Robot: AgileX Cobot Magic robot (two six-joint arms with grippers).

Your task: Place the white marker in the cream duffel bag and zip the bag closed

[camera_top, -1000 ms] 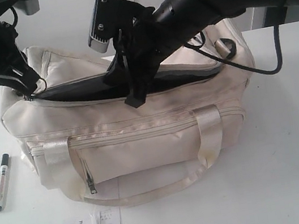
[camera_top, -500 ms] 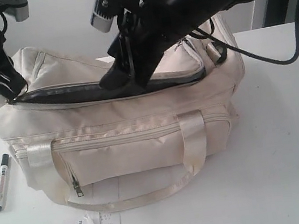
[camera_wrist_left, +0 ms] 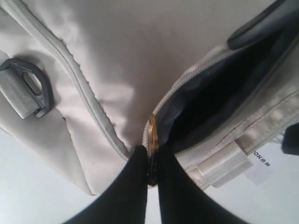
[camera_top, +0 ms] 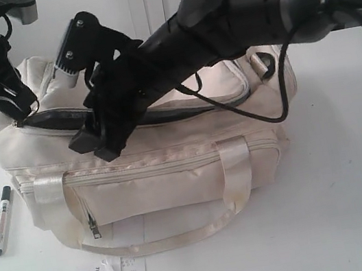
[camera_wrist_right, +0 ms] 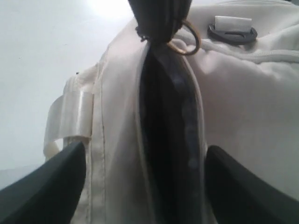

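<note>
Your left gripper (camera_wrist_left: 150,173) pinches the brass ring (camera_wrist_left: 152,134), right gripper (camera_wrist_right: 145,156) gapes; take the probably light, slick white marker (camera_top: 1,221) mid-barrel.

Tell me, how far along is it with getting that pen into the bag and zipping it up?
Done: the cream fabric duffel bag has its top zip open, showing black lining. In hand: the left gripper pinches a gold metal ring at the zip's end; the right gripper hangs open above, empty. Left: the slim white black-capped marker lies on the white table beside the bag; packing and zipping remain.
</note>
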